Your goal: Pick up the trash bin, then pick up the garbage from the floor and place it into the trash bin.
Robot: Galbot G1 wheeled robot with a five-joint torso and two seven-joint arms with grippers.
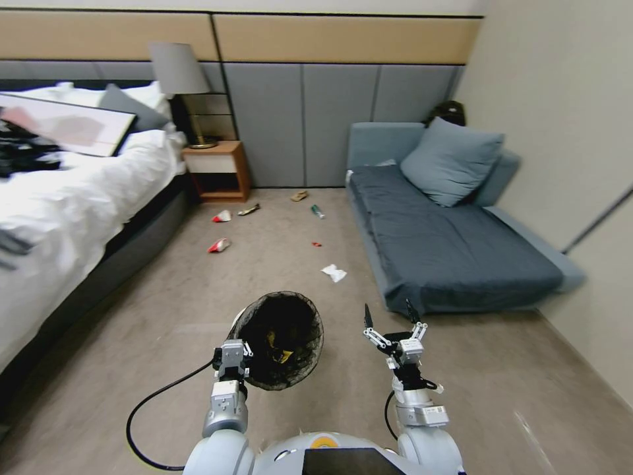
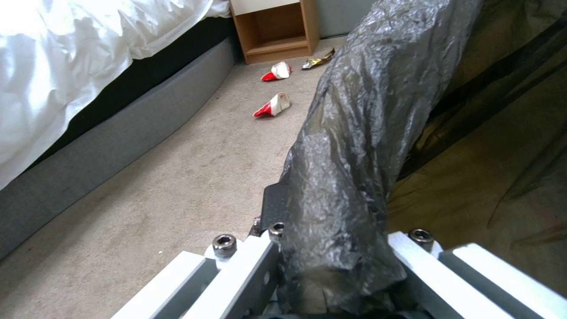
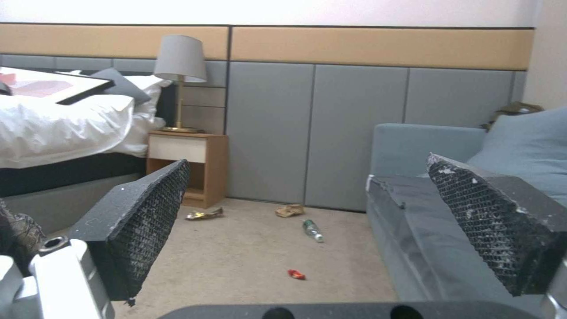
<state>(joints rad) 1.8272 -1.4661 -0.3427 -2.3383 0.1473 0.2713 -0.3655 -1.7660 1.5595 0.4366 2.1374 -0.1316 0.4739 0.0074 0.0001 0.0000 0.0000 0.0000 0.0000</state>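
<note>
Currently left gripper point(image 1: 232, 359) clamps the lined rim of the trash bin point(image 1: 280, 340), bin held off the floor point(image 1: 165, 290). Right gripper point(image 1: 390, 330) beside it, fingers wide, empty. Collection step: nearest garbage, white tissue point(image 1: 333, 272), lies ahead of right gripper; wrappers point(image 1: 219, 245) and green bottle point(image 1: 318, 211) farther. Next calls for driving closer.

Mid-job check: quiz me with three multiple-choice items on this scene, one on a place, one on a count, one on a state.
1. Where does the small green bottle lie?
A. on the beige floor near the grey-blue sofa
B. on the bed
C. inside the bin

2. How many red-and-white snack wrappers lie near the bed?
A. none
B. two
C. five

3. How is the right pincer?
A. shut on a tissue
B. open and empty
C. clamped on the bin

Key: 1 A, it lies on the floor by the sofa's front edge. 2 B, the left wrist view shows two. 3 B, its jaws stand apart; the left pincer grips the bag-lined round white bin.
</note>
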